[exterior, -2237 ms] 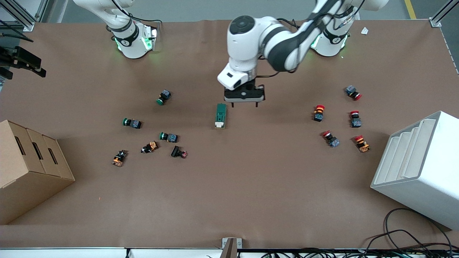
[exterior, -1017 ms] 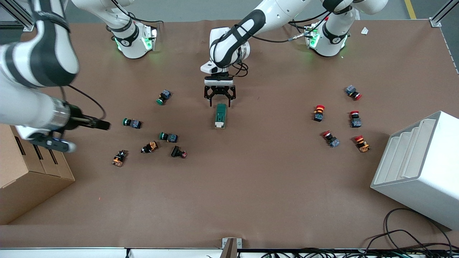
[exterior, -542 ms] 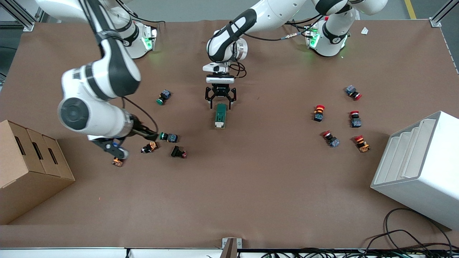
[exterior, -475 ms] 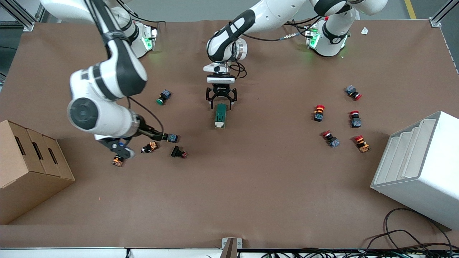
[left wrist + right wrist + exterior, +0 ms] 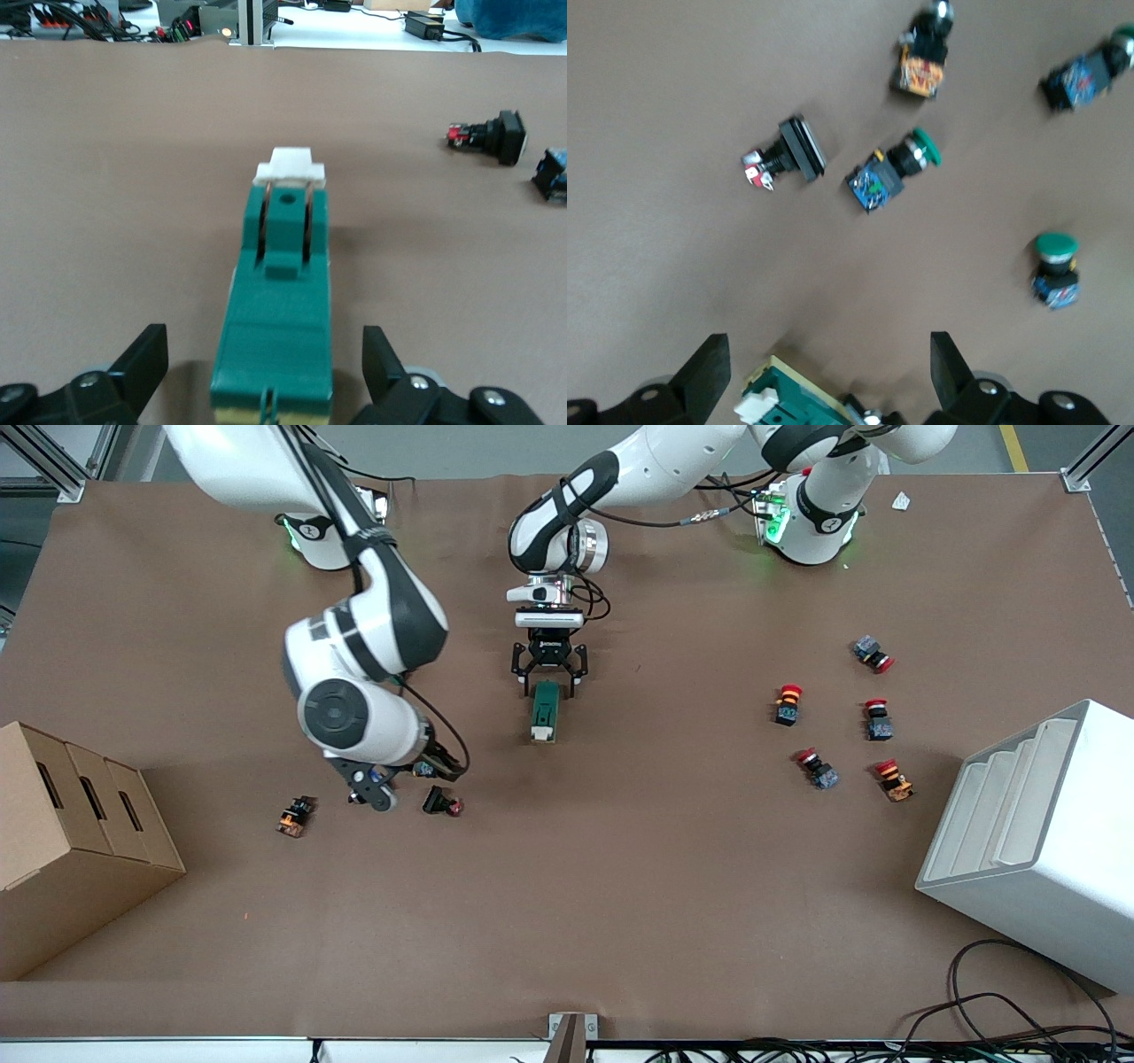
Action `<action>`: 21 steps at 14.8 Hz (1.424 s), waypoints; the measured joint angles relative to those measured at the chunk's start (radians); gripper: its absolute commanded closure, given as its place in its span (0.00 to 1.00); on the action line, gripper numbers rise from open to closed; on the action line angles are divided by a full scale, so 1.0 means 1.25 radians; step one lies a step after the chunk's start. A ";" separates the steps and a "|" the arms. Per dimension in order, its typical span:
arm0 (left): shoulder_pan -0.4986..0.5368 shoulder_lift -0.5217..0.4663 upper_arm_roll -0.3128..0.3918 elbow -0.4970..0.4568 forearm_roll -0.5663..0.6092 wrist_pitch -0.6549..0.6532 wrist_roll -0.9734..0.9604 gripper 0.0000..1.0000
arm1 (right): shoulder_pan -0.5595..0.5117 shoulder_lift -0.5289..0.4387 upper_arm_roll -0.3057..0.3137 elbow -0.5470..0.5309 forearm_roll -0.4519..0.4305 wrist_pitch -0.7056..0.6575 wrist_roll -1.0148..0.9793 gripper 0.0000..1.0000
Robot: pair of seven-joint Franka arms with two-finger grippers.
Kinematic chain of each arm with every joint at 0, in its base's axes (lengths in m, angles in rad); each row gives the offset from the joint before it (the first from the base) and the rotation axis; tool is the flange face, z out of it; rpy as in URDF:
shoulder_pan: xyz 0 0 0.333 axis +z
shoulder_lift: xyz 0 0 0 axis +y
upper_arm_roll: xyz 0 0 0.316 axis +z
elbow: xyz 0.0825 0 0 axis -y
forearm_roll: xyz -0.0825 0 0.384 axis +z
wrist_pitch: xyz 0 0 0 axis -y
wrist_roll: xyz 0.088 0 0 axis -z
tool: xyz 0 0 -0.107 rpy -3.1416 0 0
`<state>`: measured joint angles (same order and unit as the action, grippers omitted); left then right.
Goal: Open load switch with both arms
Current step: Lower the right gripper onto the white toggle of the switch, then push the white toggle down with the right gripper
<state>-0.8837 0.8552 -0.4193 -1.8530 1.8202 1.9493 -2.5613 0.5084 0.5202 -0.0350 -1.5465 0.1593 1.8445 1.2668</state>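
Note:
The load switch point(image 5: 544, 710) is a dark green oblong block lying mid-table, with its white lever point(image 5: 540, 733) at the end nearer the front camera. My left gripper point(image 5: 549, 678) stands open, low over the other end. In the left wrist view the load switch point(image 5: 279, 301) lies between the fingers point(image 5: 146, 359) with a gap on each side. My right gripper point(image 5: 450, 767) hangs open over the push buttons toward the right arm's end. In the right wrist view the load switch point(image 5: 788, 403) shows just beyond the open right gripper point(image 5: 828, 350).
Green-capped push buttons point(image 5: 890, 173) and a black one point(image 5: 440, 802) lie under the right arm. An orange one point(image 5: 295, 816) lies beside them. Red-capped buttons point(image 5: 787, 702) lie toward the left arm's end. A cardboard box point(image 5: 71, 824) and a white rack point(image 5: 1036, 841) stand at the table's ends.
The right arm has swung in from the cardboard box's end toward the middle of the table. The left gripper has come down over the load switch's end and stays open.

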 measured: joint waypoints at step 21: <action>-0.029 0.025 0.006 -0.009 0.066 -0.070 -0.033 0.02 | 0.167 0.157 0.001 -0.003 0.110 0.133 0.398 0.00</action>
<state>-0.9201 0.8866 -0.4118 -1.8643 1.9028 1.8614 -2.6028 0.7170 0.7163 -0.0343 -1.5505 0.2974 2.0114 1.7640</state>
